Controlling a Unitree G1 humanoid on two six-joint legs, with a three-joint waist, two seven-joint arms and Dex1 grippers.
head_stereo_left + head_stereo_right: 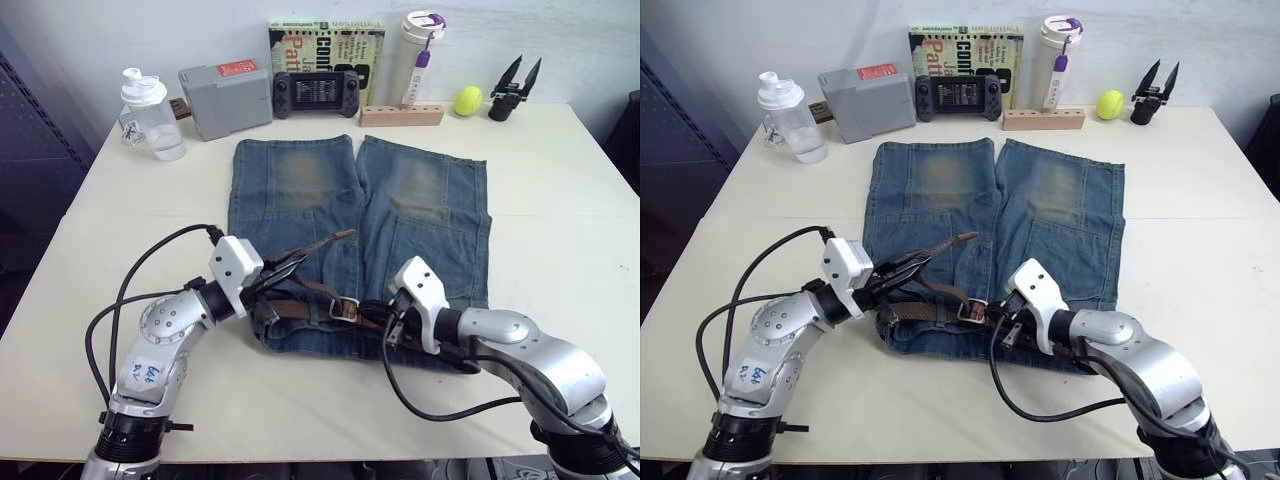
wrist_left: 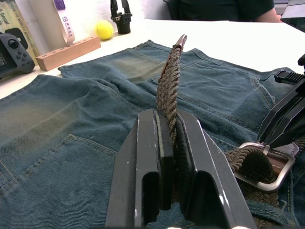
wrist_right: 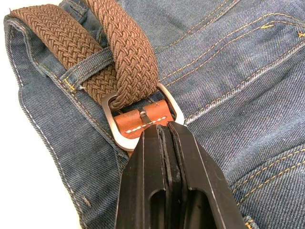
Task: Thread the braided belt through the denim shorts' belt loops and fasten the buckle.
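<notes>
The denim shorts (image 1: 420, 200) lie flat on the white table, waistband toward me. The braided belt (image 1: 295, 312) runs along the waistband and under a belt loop (image 3: 88, 67), then passes through the silver buckle (image 3: 143, 117). Its free end rises up and back from the waistband, ending in a leather tip (image 1: 345, 235). My left gripper (image 2: 169, 117) is shut on this raised strap, a little above the waistband's left part. My right gripper (image 3: 164, 129) is shut with its tips on the buckle's brown leather tab at the waistband's middle.
Along the table's far edge stand a clear bottle (image 1: 150, 115), a grey box (image 1: 224, 97), a game controller (image 1: 316, 92), a book (image 1: 325, 40), a wooden block (image 1: 401, 115), a white tumbler (image 1: 418, 55), a yellow ball (image 1: 467, 100) and a black gripper tool (image 1: 515, 88).
</notes>
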